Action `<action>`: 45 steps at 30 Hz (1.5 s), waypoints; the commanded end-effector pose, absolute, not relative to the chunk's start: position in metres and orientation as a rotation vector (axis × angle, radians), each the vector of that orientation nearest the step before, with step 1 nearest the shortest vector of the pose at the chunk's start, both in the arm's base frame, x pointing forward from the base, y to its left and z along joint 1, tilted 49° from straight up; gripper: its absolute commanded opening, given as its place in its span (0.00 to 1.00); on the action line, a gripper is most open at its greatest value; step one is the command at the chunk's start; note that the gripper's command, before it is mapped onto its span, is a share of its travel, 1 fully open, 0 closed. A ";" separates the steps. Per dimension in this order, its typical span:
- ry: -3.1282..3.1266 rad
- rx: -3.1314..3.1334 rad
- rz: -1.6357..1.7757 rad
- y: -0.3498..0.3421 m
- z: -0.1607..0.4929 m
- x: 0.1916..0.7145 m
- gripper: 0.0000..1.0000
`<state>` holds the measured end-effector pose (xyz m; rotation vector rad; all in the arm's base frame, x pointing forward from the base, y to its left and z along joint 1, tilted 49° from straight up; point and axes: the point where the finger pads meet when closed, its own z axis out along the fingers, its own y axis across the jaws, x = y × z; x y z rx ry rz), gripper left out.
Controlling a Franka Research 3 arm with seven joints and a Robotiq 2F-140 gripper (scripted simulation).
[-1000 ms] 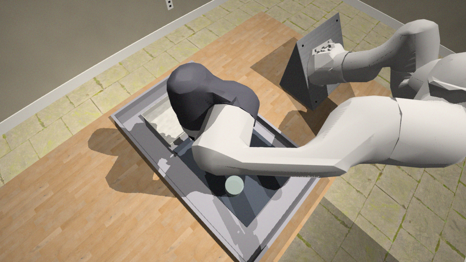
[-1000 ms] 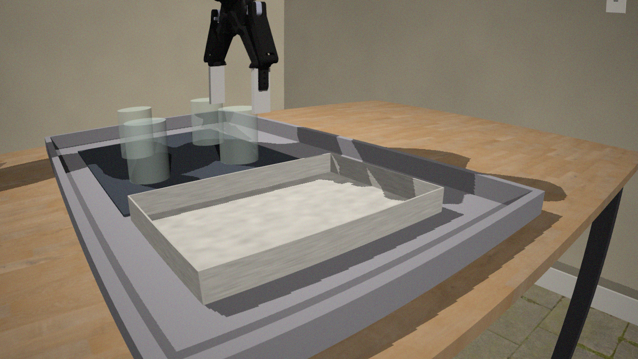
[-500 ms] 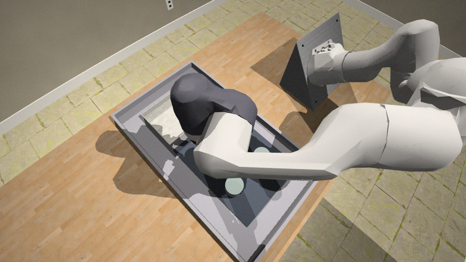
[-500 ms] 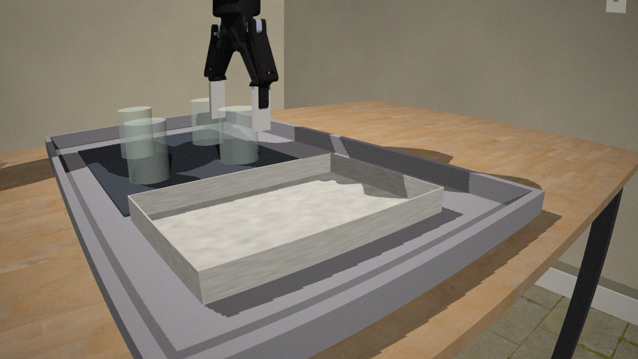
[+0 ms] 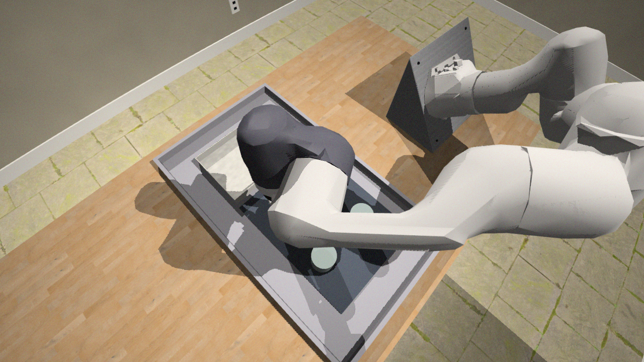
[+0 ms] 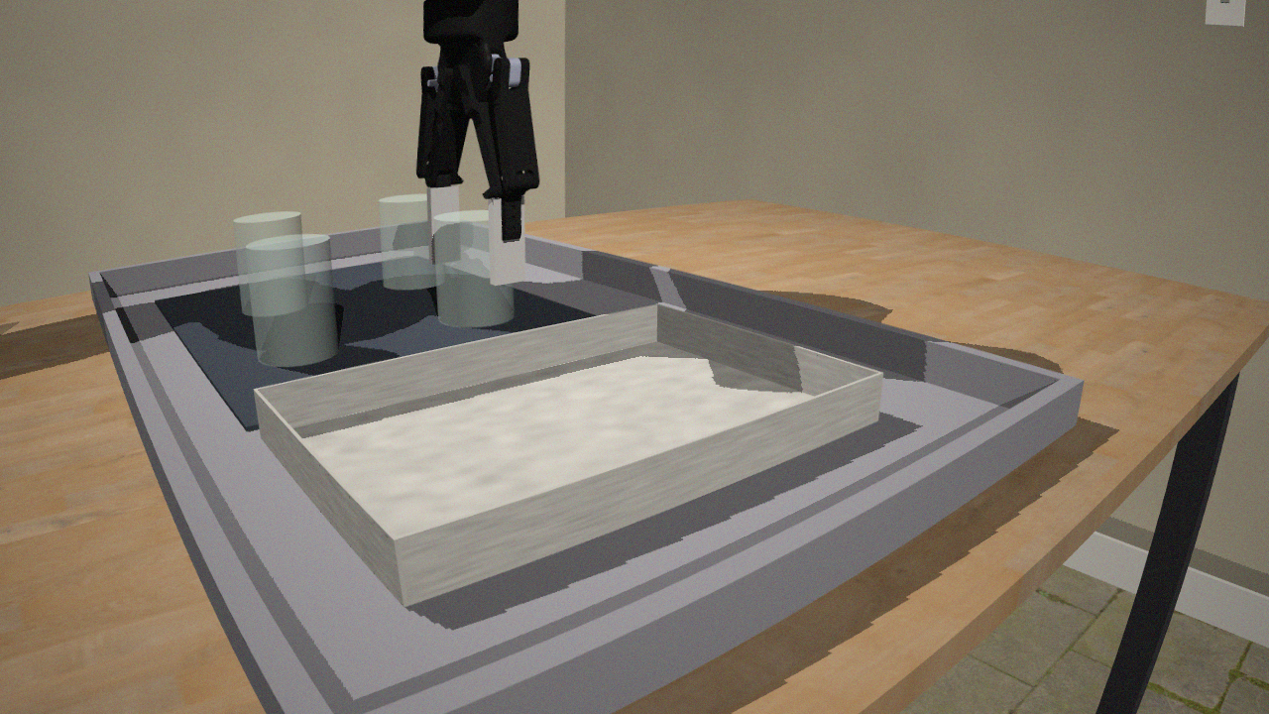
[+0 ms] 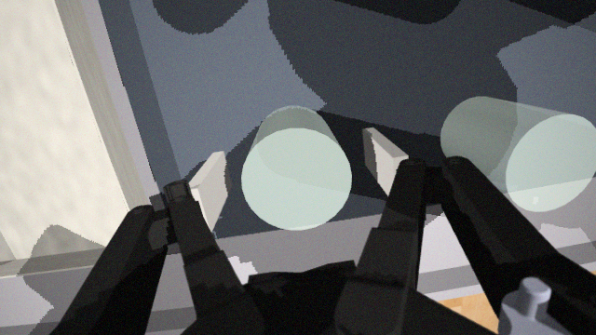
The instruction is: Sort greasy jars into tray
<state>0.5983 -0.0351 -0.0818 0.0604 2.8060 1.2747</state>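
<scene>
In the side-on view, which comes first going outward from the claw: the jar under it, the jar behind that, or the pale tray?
1. Jar between the gripper pads, still open.
2. Jar behind, just left.
3. Tray, in front, nearer the camera.

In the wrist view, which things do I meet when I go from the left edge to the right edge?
Tray → left pad of the tool → jar between the pads → right pad → second jar.
</scene>
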 end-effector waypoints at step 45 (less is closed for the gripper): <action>2.804 0.057 1.274 -0.034 -0.083 0.598 0.54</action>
